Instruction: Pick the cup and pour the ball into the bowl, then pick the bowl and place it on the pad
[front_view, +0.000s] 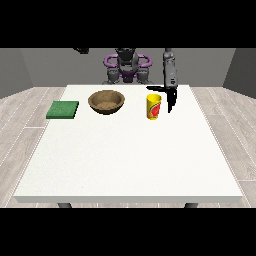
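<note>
A yellow cup (154, 106) with a red mark stands upright on the white table (130, 160), right of centre at the back. The ball is not visible. A brown wooden bowl (106, 101) sits to the cup's left. A green pad (63, 110) lies flat near the table's left edge. The hand at the view's right (171, 96) hangs just to the right of the cup, its fingers straight and pointing down, its thumb stretched left above the cup's rim. It does not hold the cup. Only a dark bit of the other hand (81, 50) shows at the top left; the rest of it is out of view.
The robot's torso (127, 65) stands behind the table's far edge. Wooden floor surrounds the table on both sides.
</note>
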